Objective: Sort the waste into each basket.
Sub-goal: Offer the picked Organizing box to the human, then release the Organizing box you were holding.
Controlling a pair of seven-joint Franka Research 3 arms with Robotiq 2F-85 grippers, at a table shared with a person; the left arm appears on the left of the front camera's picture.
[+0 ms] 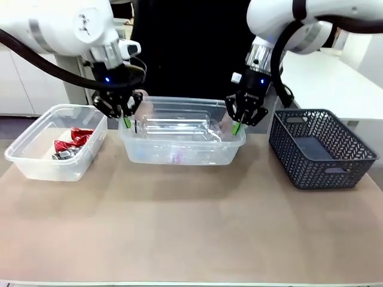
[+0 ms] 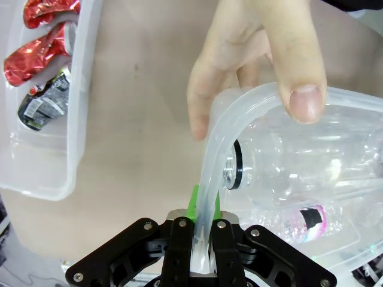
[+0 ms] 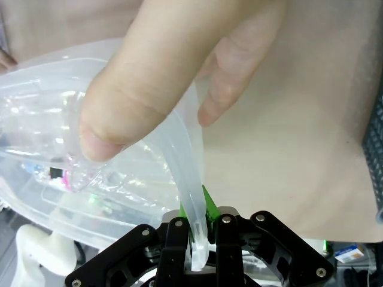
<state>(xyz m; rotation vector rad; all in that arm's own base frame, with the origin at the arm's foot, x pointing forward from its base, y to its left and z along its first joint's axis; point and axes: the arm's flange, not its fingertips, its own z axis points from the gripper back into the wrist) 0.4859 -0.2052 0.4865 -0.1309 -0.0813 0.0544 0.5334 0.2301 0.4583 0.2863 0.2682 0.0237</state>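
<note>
The left gripper [image 1: 126,118] and right gripper [image 1: 238,124] point down, well apart, each with its fingers pinched onto a thin rim. A person's hand [image 2: 251,54] sits beside the left one, another hand [image 3: 179,66] beside the right.

The left gripper [image 2: 203,224] has its jaws clamped on the bottle tub's rim [image 2: 239,110], which a person's hand [image 2: 257,54] grips too.

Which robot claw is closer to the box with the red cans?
Left. The left gripper pinches the middle tub's rim, right beside the can tub. The right gripper pinches that middle tub's far end, away from the cans.
</note>
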